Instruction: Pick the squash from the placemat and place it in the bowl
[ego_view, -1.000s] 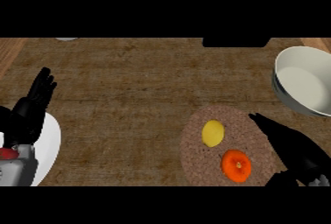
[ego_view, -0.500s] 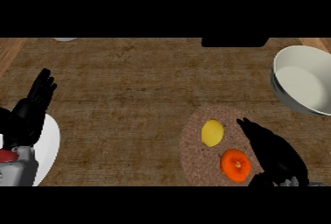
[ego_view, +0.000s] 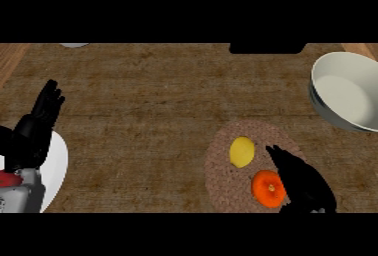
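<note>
Right hand (ego_view: 303, 181): over the placemat's right side, fingers straight and released, holding nothing — fingertips just beside the squash.
Squash (ego_view: 242, 152): yellow, lying on the round brown placemat (ego_view: 221, 180) (upper middle), next to an orange fruit (ego_view: 268, 188).
Bowl (ego_view: 347, 95): white, at the counter's right edge — well apart from the squash.
Left hand (ego_view: 35, 130): resting open at the left edge, over a white plate (ego_view: 56, 167).

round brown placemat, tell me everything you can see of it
The round brown woven placemat lies flat on the brown counter, below and left of the white bowl. A yellow oval squash and an orange round fruit rest on it. The right hand covers its right part, fingers open.
</note>
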